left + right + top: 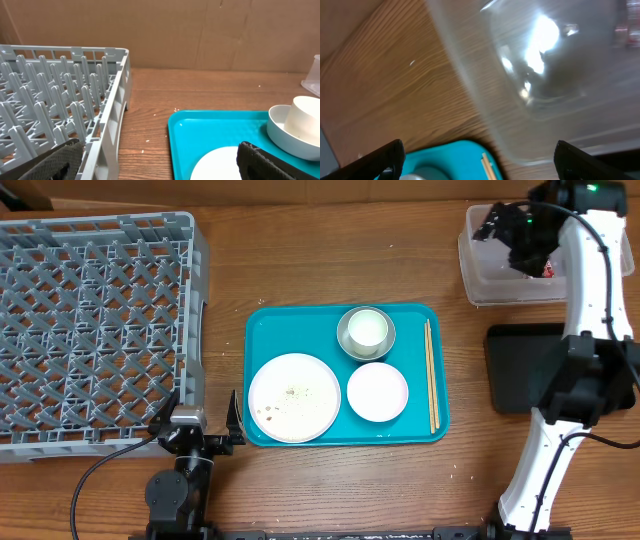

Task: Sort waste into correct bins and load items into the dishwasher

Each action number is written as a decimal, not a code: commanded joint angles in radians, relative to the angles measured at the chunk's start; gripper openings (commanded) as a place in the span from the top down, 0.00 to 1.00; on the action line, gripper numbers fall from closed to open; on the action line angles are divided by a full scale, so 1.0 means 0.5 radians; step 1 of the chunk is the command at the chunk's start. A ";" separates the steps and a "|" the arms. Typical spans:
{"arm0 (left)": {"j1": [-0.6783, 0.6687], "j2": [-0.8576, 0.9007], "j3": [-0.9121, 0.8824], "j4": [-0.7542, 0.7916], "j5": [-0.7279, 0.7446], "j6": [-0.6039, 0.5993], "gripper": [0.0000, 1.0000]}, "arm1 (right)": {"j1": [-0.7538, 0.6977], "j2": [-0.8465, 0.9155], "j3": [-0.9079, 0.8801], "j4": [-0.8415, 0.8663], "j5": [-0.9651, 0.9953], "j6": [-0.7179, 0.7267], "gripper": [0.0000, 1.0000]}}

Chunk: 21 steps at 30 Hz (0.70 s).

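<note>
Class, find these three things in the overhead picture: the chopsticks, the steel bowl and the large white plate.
chopsticks (431,375), overhead view, midway along the sticks.
steel bowl (343,338), overhead view, bare metal of its left rim.
large white plate (295,397), overhead view, centre of its face.

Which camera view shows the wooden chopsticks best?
The overhead view: the chopsticks lie at full length inside the teal tray, along its right edge. The right wrist view shows only one end; the left wrist view does not show them.
</note>
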 commanded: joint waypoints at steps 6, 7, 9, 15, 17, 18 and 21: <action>0.000 -0.021 -0.006 -0.004 -0.006 0.045 0.00 | 0.397 -0.254 0.012 0.071 -0.128 -0.156 0.03; 0.000 -0.021 -0.007 -0.004 -0.006 0.045 0.00 | 0.449 -0.278 0.012 0.068 -0.127 -0.173 0.03; 0.000 -0.021 -0.006 -0.004 -0.006 0.045 0.00 | 0.559 -0.305 0.012 0.053 -0.124 -0.224 0.03; 0.000 -0.021 -0.007 -0.004 -0.006 0.045 0.00 | 0.949 -0.266 -0.028 -0.047 0.111 -0.313 0.02; 0.000 -0.021 -0.007 -0.004 -0.006 0.045 0.00 | 1.068 -0.262 -0.089 -0.026 0.170 -0.303 0.00; 0.000 -0.021 -0.007 -0.004 -0.006 0.045 0.00 | 1.119 -0.262 -0.121 -0.005 0.178 -0.290 0.00; 0.000 -0.021 -0.006 -0.004 -0.006 0.045 0.00 | 1.252 -0.262 -0.156 0.019 0.185 -0.208 0.00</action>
